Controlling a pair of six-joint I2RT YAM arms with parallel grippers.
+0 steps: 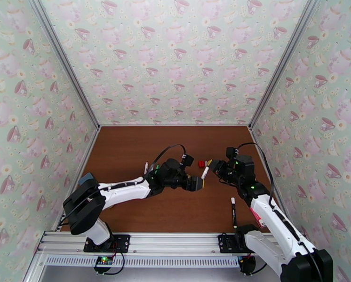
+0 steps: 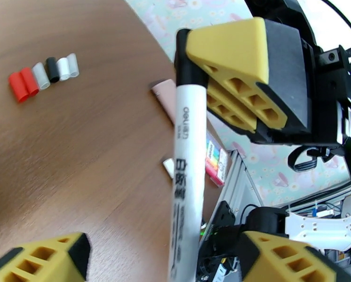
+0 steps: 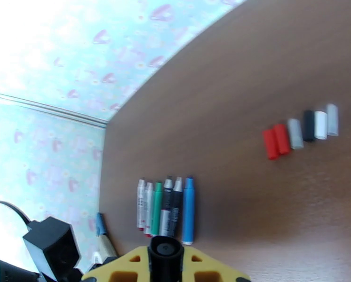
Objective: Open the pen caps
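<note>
Broadly, bare tabletop (image 3: 269,57) surrounds the pen caps (image 3: 296,133).

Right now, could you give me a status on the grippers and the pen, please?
Right gripper shut on black end of white pen. Left gripper open, fingers straddling the barrel, not touching. Six loose caps in a row on the table.

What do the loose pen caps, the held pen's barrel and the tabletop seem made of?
The pen caps: probably moulded plastic, smooth, solid colours with a faint sheen. The pen: glossy white plastic barrel, likely; printed lettering, a highlight along it. The table: brown wood grain, matte; laminate or veneer, cannot tell which.
</note>
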